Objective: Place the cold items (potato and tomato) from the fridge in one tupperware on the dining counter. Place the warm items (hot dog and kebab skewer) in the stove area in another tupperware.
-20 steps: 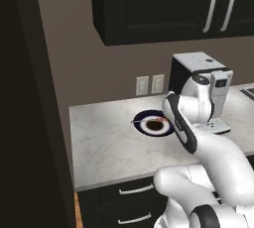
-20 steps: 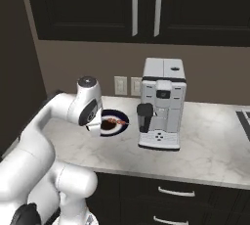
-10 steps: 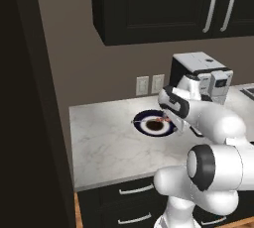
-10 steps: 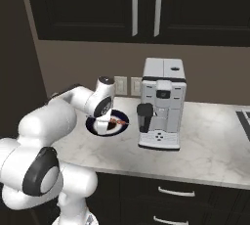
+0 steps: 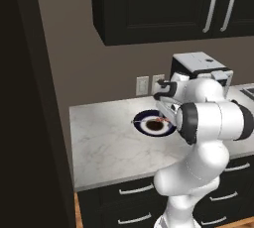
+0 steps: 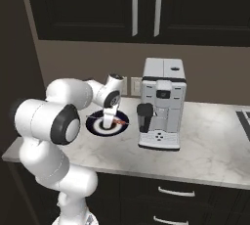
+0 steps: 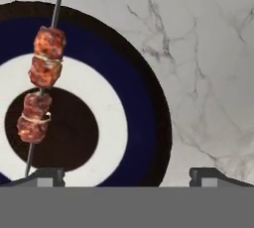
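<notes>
Hovering above a round plate on the marble counter, the gripper points straight down with its two dark finger tips spread wide and holding nothing. The plate shows concentric rings: a black rim, a dark blue band, a white band and a dark centre. On it lies the kebab skewer, four browned meat cubes threaded on a thin stick whose pointed end crosses the rim. In the hand view the skewer lies above the left finger tip, off to one side of the gap between the tips.

In the left base view the plate lies near the back wall, below two wall sockets, with the arm's forearm over its right part. In the right base view the gripper hangs over the plate, and a white coffee machine stands just beside the plate on the counter. Dark cabinets hang above.
</notes>
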Robot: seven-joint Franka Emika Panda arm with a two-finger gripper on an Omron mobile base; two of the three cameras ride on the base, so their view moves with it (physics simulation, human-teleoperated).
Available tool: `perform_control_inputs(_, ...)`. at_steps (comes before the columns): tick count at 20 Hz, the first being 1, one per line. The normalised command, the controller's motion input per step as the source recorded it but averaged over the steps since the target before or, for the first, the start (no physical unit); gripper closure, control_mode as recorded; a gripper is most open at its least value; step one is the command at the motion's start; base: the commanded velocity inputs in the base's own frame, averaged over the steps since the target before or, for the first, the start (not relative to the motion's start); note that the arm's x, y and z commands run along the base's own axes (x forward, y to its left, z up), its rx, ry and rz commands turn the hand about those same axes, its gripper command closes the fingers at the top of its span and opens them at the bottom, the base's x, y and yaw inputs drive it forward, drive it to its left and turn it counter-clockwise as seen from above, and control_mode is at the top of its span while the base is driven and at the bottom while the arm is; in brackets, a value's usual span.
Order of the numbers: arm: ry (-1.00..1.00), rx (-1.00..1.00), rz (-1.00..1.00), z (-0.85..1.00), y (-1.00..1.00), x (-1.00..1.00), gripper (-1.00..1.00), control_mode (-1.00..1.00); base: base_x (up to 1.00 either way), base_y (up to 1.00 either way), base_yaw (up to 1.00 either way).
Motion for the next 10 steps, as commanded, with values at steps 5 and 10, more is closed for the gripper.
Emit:
perform_control_inputs(5,0.02,0.0,0.0,-0.26,0.0,0.49,-1.0,-1.0,0.0,0.0,0.0)
perform_control_inputs(10,0.15,0.0,-0.05,-0.08,0.0,0.58,-1.0,-1.0,0.0,0.0,0.0)
